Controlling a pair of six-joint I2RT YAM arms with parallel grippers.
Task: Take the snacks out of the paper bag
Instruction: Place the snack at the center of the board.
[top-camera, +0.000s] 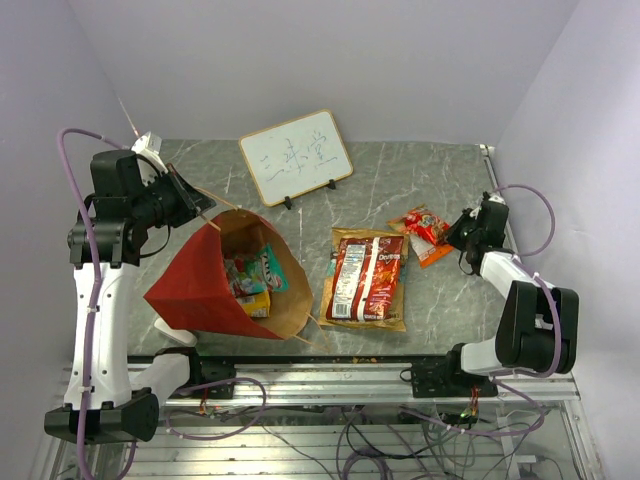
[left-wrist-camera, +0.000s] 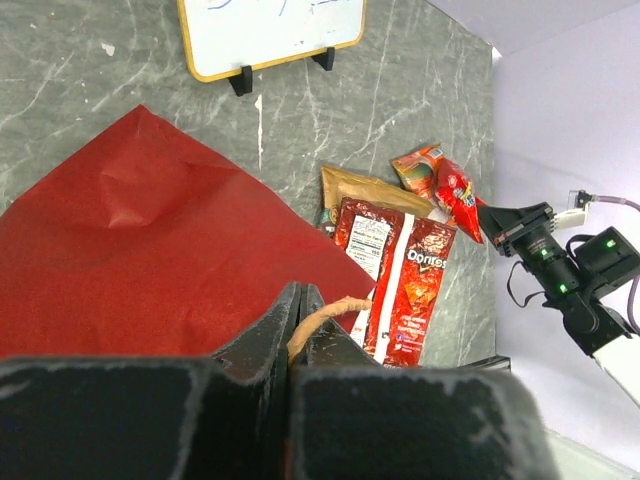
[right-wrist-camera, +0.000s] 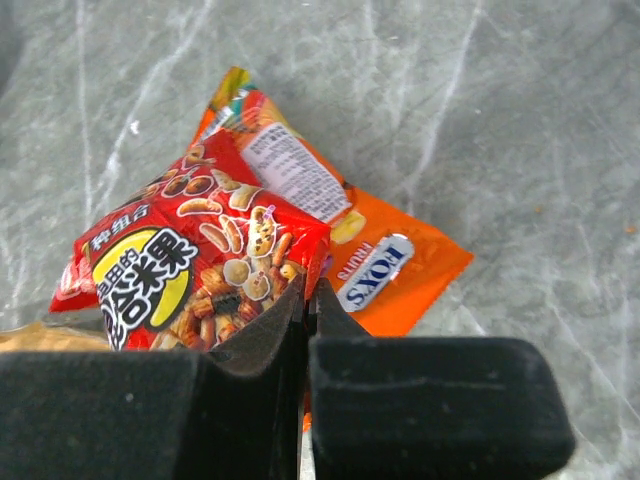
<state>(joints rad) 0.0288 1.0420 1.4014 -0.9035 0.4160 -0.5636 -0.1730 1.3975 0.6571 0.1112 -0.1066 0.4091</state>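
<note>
The red paper bag (top-camera: 205, 290) lies tilted on its side with its brown inside facing up; teal and yellow packets (top-camera: 255, 272) lie in its mouth. My left gripper (top-camera: 192, 205) is shut on the bag's thin brown handle (left-wrist-camera: 325, 312) above the red paper (left-wrist-camera: 150, 250). My right gripper (top-camera: 457, 232) is shut on the edge of a red snack packet (right-wrist-camera: 190, 265), which lies partly over an orange FOX'S packet (right-wrist-camera: 395, 265) on the table. The red packet (top-camera: 428, 228) also shows at the right in the top view.
A red Doritos bag (top-camera: 366, 276) lies on a gold-brown packet (top-camera: 342, 240) mid-table, right of the paper bag; it also shows in the left wrist view (left-wrist-camera: 405, 280). A white framed writing board (top-camera: 296, 155) stands at the back. The table's right edge is close to my right arm (left-wrist-camera: 560, 270).
</note>
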